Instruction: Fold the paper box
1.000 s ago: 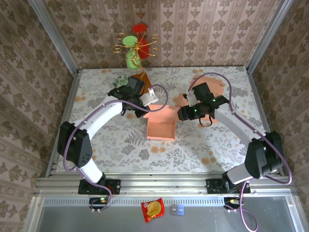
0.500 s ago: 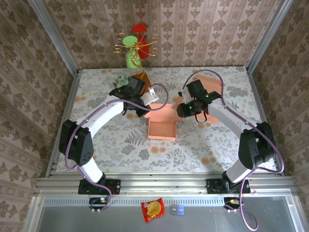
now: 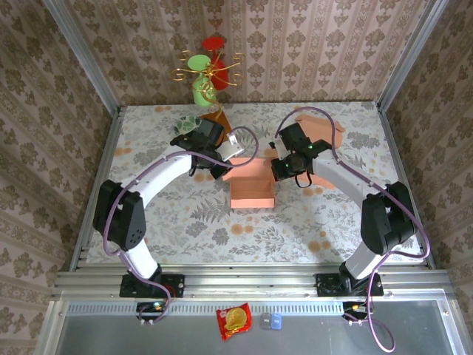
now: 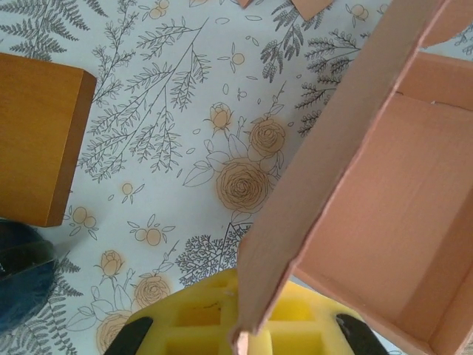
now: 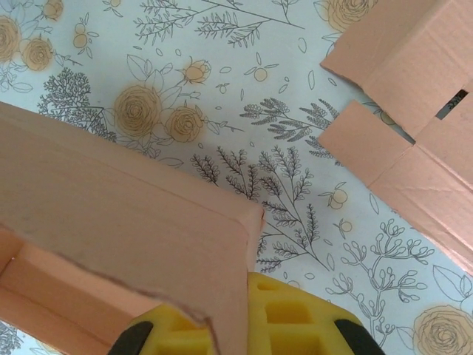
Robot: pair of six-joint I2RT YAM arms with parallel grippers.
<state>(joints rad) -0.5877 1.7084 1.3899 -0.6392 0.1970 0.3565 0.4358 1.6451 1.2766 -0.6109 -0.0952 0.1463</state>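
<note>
Left tool [image 3: 220, 167], right tool [image 3: 278, 170]: two, both clamped on one paper box [image 3: 253, 192].

Salmon-pink cardboard paper box [image 3: 251, 194], pale tabletop [image 3: 185, 222] with grey ferns and orange roses, yellow foam finger pads [image 5: 295, 325], amber-brown wooden block [image 4: 37, 133]

Top camera high, facing down on flower-printed white tabletop [image 3: 185, 222]; wrist cameras close above, all sharing salmon-pink cardboard box [image 3: 251, 186].
</note>
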